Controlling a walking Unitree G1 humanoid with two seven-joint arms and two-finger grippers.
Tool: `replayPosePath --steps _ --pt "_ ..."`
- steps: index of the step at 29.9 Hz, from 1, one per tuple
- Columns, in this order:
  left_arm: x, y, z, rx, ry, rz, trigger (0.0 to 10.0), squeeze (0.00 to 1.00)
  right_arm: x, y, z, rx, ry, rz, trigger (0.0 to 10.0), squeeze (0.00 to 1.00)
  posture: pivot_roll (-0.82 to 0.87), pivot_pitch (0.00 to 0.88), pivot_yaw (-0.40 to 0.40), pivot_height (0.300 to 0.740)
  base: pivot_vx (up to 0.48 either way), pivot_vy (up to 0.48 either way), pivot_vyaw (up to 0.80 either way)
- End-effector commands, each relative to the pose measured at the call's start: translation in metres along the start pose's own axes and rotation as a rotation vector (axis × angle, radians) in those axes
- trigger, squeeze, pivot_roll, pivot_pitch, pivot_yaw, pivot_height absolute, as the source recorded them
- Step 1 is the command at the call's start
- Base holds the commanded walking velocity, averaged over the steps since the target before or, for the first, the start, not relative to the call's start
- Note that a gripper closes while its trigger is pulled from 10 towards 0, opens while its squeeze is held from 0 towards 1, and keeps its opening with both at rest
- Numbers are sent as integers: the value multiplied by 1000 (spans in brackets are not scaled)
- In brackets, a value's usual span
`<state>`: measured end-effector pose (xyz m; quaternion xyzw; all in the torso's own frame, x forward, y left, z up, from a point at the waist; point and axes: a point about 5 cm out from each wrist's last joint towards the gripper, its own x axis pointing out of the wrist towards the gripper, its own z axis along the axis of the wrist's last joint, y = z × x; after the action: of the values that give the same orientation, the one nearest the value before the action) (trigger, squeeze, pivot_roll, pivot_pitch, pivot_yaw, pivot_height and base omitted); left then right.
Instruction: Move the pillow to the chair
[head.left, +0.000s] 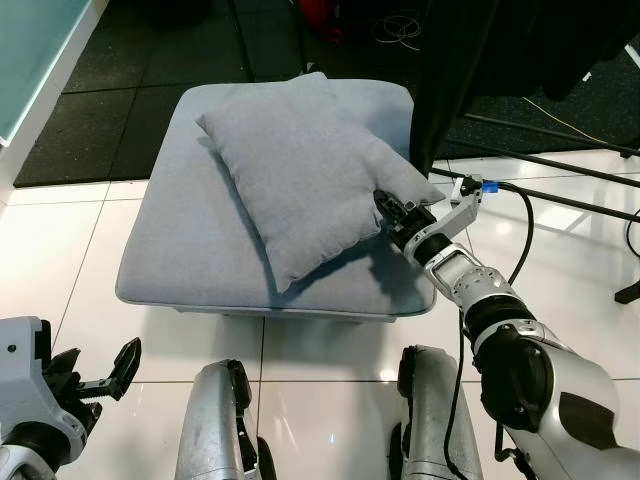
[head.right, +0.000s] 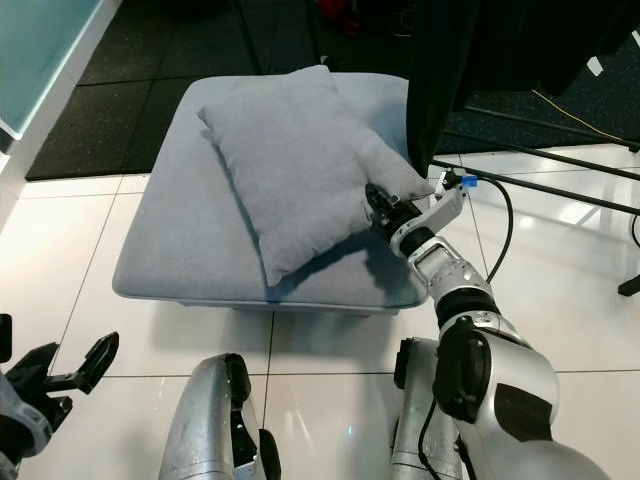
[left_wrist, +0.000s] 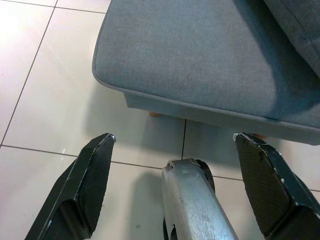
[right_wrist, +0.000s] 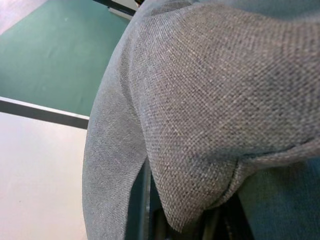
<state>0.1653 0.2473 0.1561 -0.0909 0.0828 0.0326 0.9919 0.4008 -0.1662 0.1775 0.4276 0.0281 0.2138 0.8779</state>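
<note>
A grey pillow lies slantwise on a grey-blue cushioned seat, its near right edge raised a little with shadow beneath. My right gripper is at that right edge, shut on the pillow's rim. In the right wrist view the pillow's weave is very close, and its pinched edge runs down between the dark fingers. My left gripper hangs low at the near left, open and holding nothing. In the left wrist view its fingers are spread above the tiles in front of the seat's near edge.
A black hanging cloth and black floor bars stand right of the seat. Dark mats and cables lie beyond it, with a teal panel at far left. White tiles surround my legs.
</note>
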Motion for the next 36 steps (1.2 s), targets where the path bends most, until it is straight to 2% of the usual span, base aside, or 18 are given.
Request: replayPosePath --steps 1,6,8,10,14,16,17,18,19,20,21,23,25,29,32,34,35,36 --pt "-4 8 0 22 25 33 10000 0 4 5 -1 2 1 14 0 0 113 392 104 490 0 0 0" --pt "-2 8 -2 15 23 35 10000 0 7 10 4 -26 -7 37 0 0 100 374 99 490 0 0 0" --pt "0 8 -2 12 22 36 10000 0 9 14 5 -56 3 46 0 0 94 366 94 490 0 0 0" --pt "7 8 -5 -2 13 40 10000 0 17 28 2 -158 45 122 0 0 57 312 83 490 0 0 0" --pt "10 8 -6 -9 8 41 10000 0 20 34 0 -194 60 159 0 0 51 305 80 490 0 0 0" --pt "30 1 -5 -38 -38 18 10000 0 27 55 3 -237 52 279 0 0 -13 222 64 490 0 0 0" --pt "30 1 -5 -38 -38 18 10000 0 27 55 3 -237 52 279 0 0 -13 222 64 490 0 0 0" --pt "36 -3 -5 -46 -53 8 10000 0 28 61 4 -241 44 314 0 0 -13 222 64 490 0 0 0" --pt "46 -7 -4 -58 -69 -8 10000 0 28 66 6 -249 30 347 0 0 -52 179 65 490 0 0 0" --pt "46 -7 -4 -58 -69 -8 10000 0 28 66 6 -249 30 347 0 0 -52 179 65 490 0 0 0" --pt "55 -10 -5 -64 -77 -25 10000 0 26 69 6 -234 15 361 0 0 -79 156 69 490 0 0 0" --pt "55 -10 -5 -64 -77 -25 10000 0 26 69 6 -234 15 361 0 0 -79 156 69 490 0 0 0" --pt "74 -13 -5 -73 -93 -45 10000 0 20 67 -1 -226 14 363 0 0 -109 98 70 490 0 0 0" --pt "79 -14 -3 -81 -105 -45 10000 0 16 66 -4 -225 15 357 0 0 -112 92 70 490 0 0 0" --pt "95 -21 2 -118 -157 -48 10000 0 5 65 -8 -253 16 350 0 0 -143 41 67 490 0 0 0" --pt "95 -21 2 -118 -157 -48 10000 0 5 65 -8 -253 16 350 0 0 -143 41 67 490 0 0 0" --pt "103 -26 3 -129 -169 -59 10000 0 1 65 -11 -274 31 350 0 0 -173 0 60 490 0 0 0" --pt "111 -31 1 -136 -172 -65 10000 0 -3 59 -20 -291 64 323 0 0 -189 0 56 495 0 0 0"
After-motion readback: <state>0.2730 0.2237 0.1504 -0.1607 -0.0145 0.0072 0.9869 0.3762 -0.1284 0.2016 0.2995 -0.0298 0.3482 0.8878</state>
